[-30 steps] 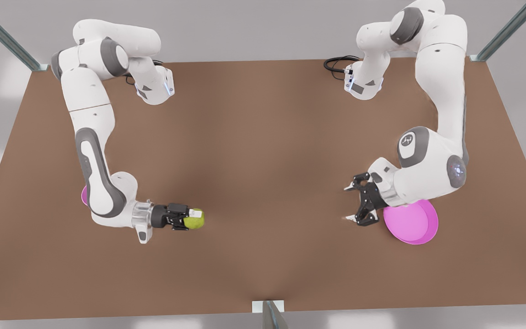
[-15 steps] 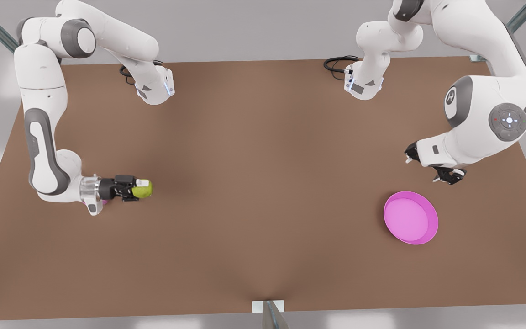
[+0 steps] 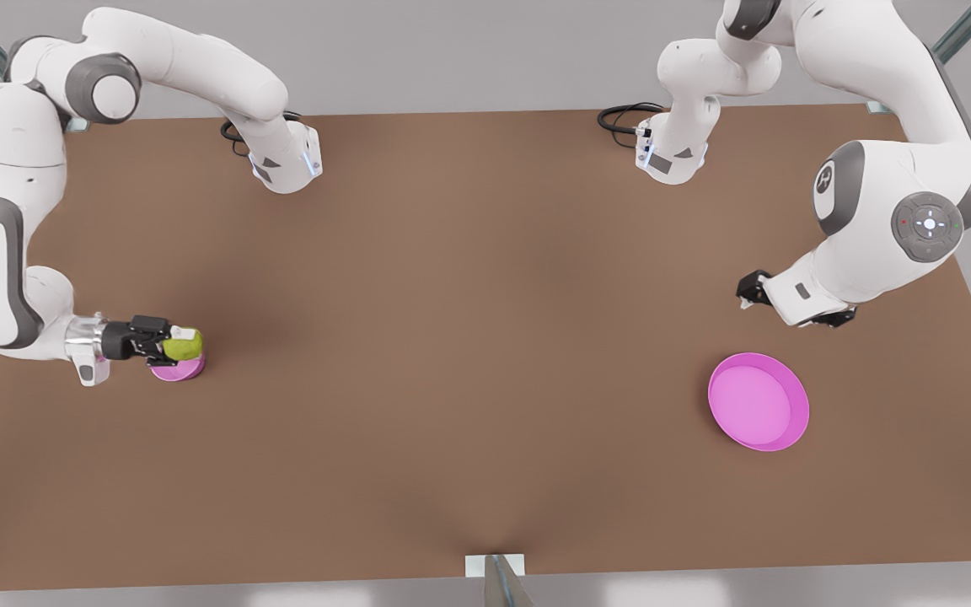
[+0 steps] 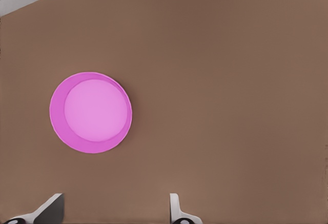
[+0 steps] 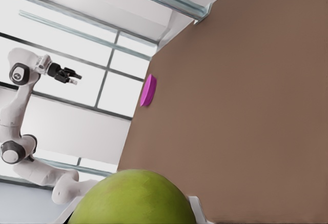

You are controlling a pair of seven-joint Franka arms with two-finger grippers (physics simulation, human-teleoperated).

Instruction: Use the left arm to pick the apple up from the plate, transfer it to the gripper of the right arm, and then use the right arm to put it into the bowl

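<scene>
One yellow-green apple pinched by right gripper fingers, left gripper fingers spread.

Our right arm reached low along the front view's left side, forearm level, and our right gripper had its fingers closed on the apple, just above the bowl. Our left arm stood on the front view's right, elbow raised high and wrist bent downward, with our left gripper hanging above the table, tucked under the wrist. In the left wrist view its two fingertips were spread well apart with nothing between them.
</scene>
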